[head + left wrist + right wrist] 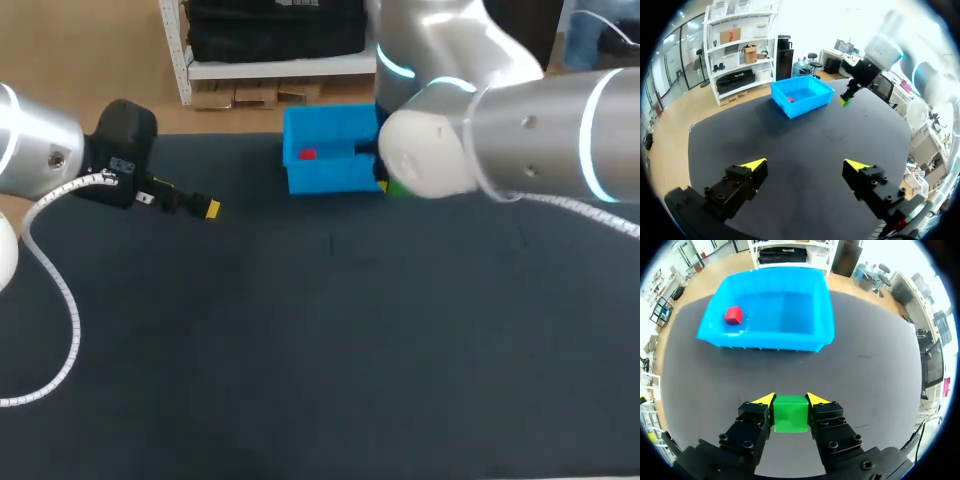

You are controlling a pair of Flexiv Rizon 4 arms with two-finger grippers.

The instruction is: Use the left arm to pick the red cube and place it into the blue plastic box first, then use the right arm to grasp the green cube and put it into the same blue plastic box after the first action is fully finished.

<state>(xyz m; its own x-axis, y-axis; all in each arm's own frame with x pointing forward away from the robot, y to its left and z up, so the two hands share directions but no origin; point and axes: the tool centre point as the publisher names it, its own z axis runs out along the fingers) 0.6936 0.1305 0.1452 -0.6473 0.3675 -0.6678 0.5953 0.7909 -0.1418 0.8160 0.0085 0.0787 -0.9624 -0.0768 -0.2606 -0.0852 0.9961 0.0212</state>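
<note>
The red cube [733, 315] lies inside the blue plastic box [812, 340], near one end; it also shows in the head view [307, 154] and the left wrist view [790, 99]. My right gripper [790, 400] is shut on the green cube [790, 413], held above the mat just short of the box's near wall. In the head view the right arm hides most of this; a sliver of green cube [398, 187] peeks out beside the box [325, 175]. My left gripper [805, 165] hangs open and empty over the mat, well away from the box [805, 102].
The dark mat [330, 330] covers the table around the box. My right arm's large elbow [440, 150] hangs over the box's right end in the head view. The table's back edge runs just behind the box.
</note>
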